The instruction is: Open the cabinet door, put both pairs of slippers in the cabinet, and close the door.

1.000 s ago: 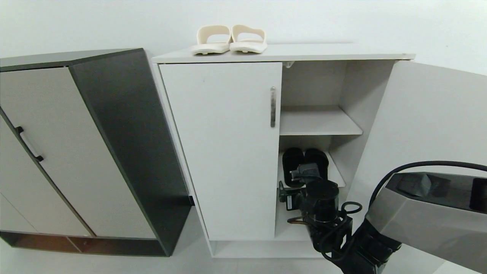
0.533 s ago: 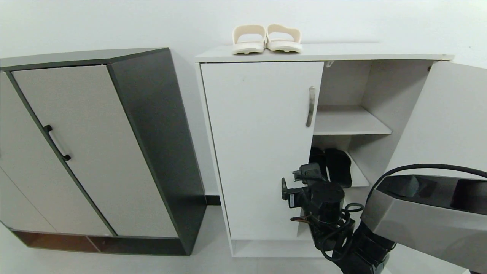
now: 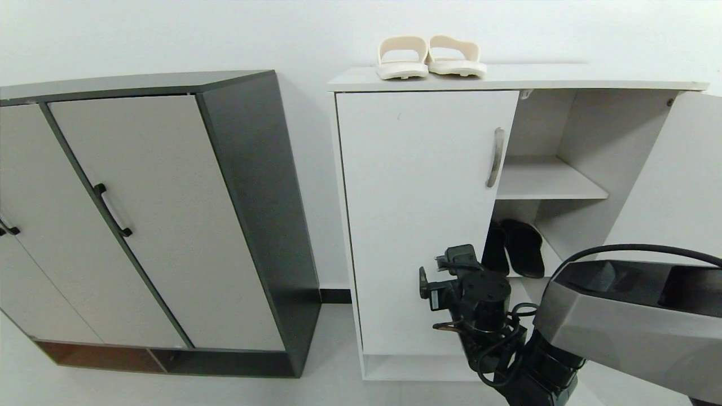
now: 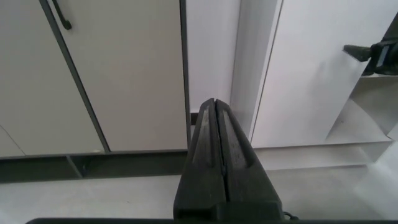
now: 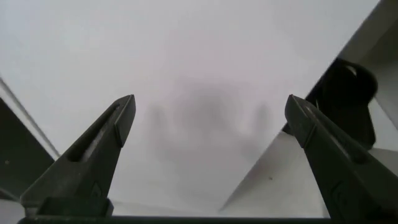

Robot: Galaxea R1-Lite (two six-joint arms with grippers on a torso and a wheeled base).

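Observation:
A cream pair of slippers (image 3: 431, 56) sits on top of the white cabinet (image 3: 564, 76). Its right door (image 3: 677, 186) is swung open and its left door (image 3: 417, 214) is closed. A black pair of slippers (image 3: 516, 248) lies on the lower shelf inside, and one black slipper (image 5: 348, 99) shows past the door's edge. My right gripper (image 3: 445, 265) stands open and empty, low in front of the closed door near its handle side, fingers (image 5: 118, 124) facing the white panel. My left gripper (image 4: 214, 106) is shut on nothing, aimed at the gap between the two cabinets.
A dark cabinet (image 3: 248, 186) with pale doors (image 4: 124, 74) and black handles stands a little to the left of the white cabinet. The upper shelf (image 3: 547, 180) in the open compartment is bare. Light floor lies before both cabinets.
The whole head view has shifted, so both cabinets sit further right in the picture. My right gripper was before the open compartment by the black slippers; it is now before the closed door.

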